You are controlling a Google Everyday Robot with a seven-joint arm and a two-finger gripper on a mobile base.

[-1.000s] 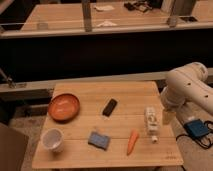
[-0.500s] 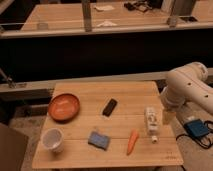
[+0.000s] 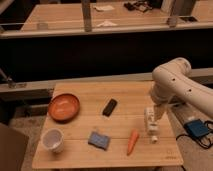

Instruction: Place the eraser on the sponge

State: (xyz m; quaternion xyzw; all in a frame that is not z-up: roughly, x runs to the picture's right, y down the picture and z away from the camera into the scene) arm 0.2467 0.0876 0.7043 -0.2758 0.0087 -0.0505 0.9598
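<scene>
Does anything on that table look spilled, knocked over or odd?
Nothing stands out: the eraser, sponge, carrot, bowl and cup sit apart, nothing spilled. The gripper hangs over the table's right side, beside a white bottle.

Gripper: jaws apart, at right side of table, just beside white bottle. Eraser: well left of gripper. Sponge: front-left of gripper, past carrot.

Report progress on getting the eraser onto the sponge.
Done: nothing yet. The eraser lies mid-table, apart from the sponge, which sits nearer the front edge. In hand: nothing; the gripper hangs open and empty over the table's right side, beside the white bottle and away from the eraser. Left: reach the eraser, grasp it, carry it over and set it on the sponge.
</scene>
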